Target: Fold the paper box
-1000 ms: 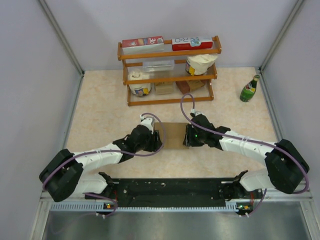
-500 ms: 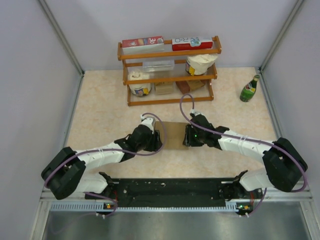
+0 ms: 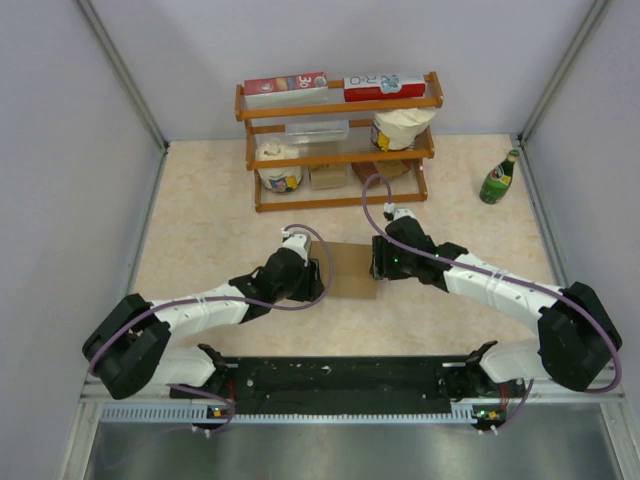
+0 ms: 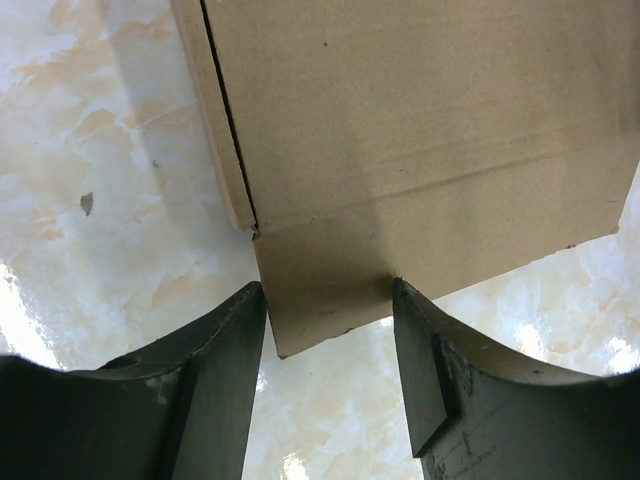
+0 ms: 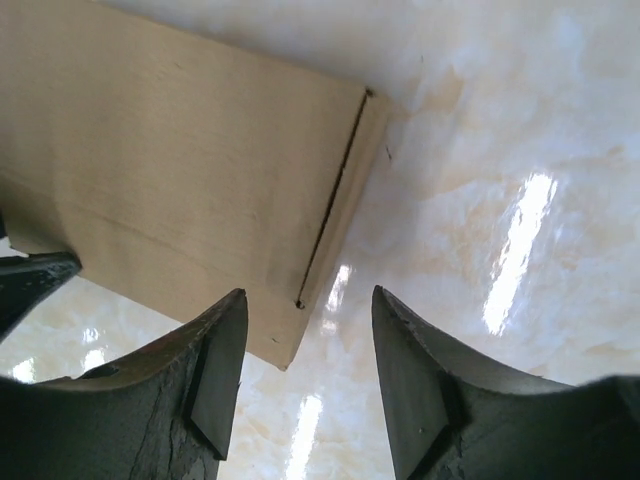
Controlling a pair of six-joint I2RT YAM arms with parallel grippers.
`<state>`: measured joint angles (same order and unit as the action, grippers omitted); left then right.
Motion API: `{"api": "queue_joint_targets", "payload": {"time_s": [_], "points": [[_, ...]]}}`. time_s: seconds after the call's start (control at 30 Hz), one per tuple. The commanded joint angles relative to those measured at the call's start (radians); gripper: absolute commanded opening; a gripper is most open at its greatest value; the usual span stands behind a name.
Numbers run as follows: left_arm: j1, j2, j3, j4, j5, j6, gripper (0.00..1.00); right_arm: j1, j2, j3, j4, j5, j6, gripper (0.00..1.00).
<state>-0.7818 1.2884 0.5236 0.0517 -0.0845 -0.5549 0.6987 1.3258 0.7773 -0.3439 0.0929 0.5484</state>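
Note:
The paper box [image 3: 349, 270] is a flat brown cardboard carton lying on the marbled table between my two grippers. Its left end [image 4: 420, 120] reaches into my left gripper [image 4: 330, 300], and a short flap sits between both fingertips, touching each. In the top view that left gripper [image 3: 312, 282] is at the box's left edge. My right gripper [image 3: 378, 262] stands open at the box's right end. One corner of the box [image 5: 180, 180] lies by its left finger [image 5: 215, 380], and there is bare table up to its right finger [image 5: 420, 380].
A wooden shelf [image 3: 335, 140] stands at the back with red-and-white cartons on top and tubs and small items below. A green bottle [image 3: 499, 178] stands at the back right. Grey walls close in both sides.
My right gripper has opened, let go of the box's right end and shifted slightly toward the shelf. The left gripper has kept its hold and barely moved.

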Motion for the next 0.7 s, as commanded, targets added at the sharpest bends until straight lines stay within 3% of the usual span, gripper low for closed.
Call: {"api": "queue_joint_targets", "payload": {"time_s": [0.0, 0.3, 0.67], "points": [[-0.004, 0.008, 0.032, 0.014, -0.018, 0.013, 0.58, -0.01, -0.024, 0.091, 0.063, 0.045, -0.142, 0.51], [-0.004, 0.029, 0.039, 0.022, -0.012, 0.013, 0.58, -0.057, 0.088, 0.094, 0.29, -0.036, -0.185, 0.31], [-0.004, 0.038, 0.044, 0.023, -0.015, 0.016, 0.58, -0.059, 0.19, 0.12, 0.316, -0.025, -0.196, 0.27]]}}
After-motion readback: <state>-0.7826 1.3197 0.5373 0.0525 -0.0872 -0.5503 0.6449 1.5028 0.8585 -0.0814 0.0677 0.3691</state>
